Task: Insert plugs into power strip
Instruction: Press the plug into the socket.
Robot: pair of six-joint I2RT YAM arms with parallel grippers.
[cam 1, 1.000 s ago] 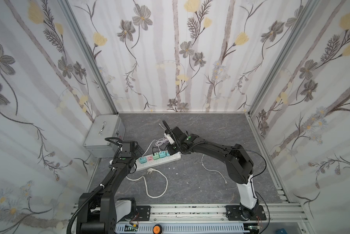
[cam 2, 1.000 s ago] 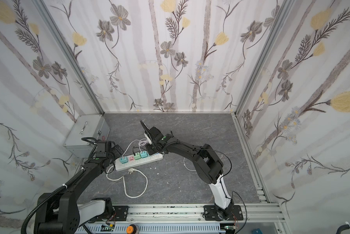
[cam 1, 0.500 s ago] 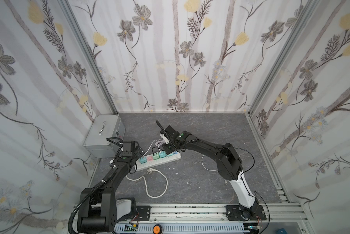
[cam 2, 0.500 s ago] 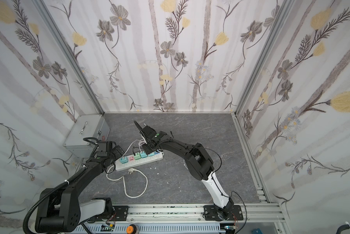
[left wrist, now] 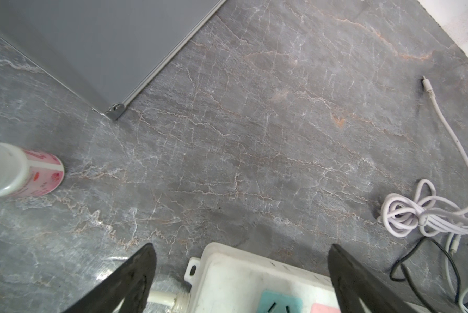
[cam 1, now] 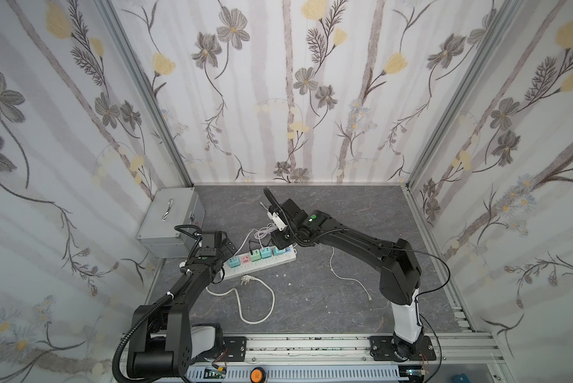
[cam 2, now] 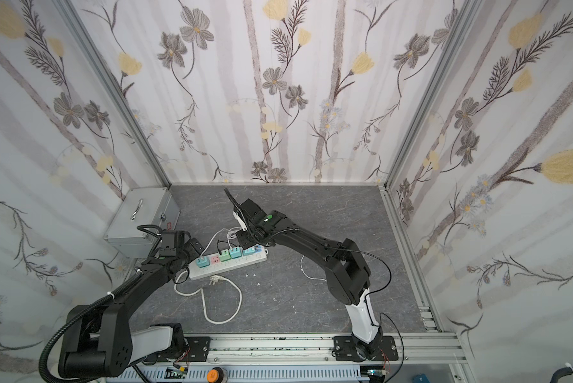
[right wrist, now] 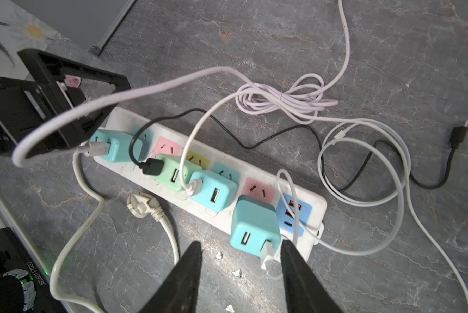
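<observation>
while the right jaws hang part-way open over the usb end of the power strip (right wrist: pixel 318 211), one teal plug (right wrist: pixel 254 227) stands between their fingers (right wrist: pixel 184 281). there is a clear gap on that side. the other finger is just beside the plug's white cable connector, and contact cannot be told. nothing is gripped.

power strip: one long white bar flat on the grey marbled table (cam 1: pixel 328 298). it has a row of pastel socket faces, teal, pink, yellow, teal, pink, then a blue usb panel at the end nearest the right jaws. a thick white cord (cam 1: pixel 274 300) leaves the other end and loops on the table. it ends in one white three-prong plug (right wrist: pixel 141 206) lying loose just beside the strip.

plugs: small cubes with usb ports on the outer face. count is four: three teal and one mint green. all four stand on the strip. going away from the right jaws there is a second teal (right wrist: pixel 214 189), then the mint green plug (right wrist: pixel 170 170), then the last teal (right wrist: pixel 111 146) right by the left jaws.

thin cables: four, one per plug. three are white, and one black cable (right wrist: pixel 281 130) runs into the mint green one.

left jaws are wide open and hold nothing. they straddle the cord end of the strip (left wrist: pixel 227 271) with gaps on both sides. one grey metal box (cam 1: pixel 169 219) sits beyond them and one pink-and-white bottle (left wrist: pixel 24 173) off to their side.
</observation>
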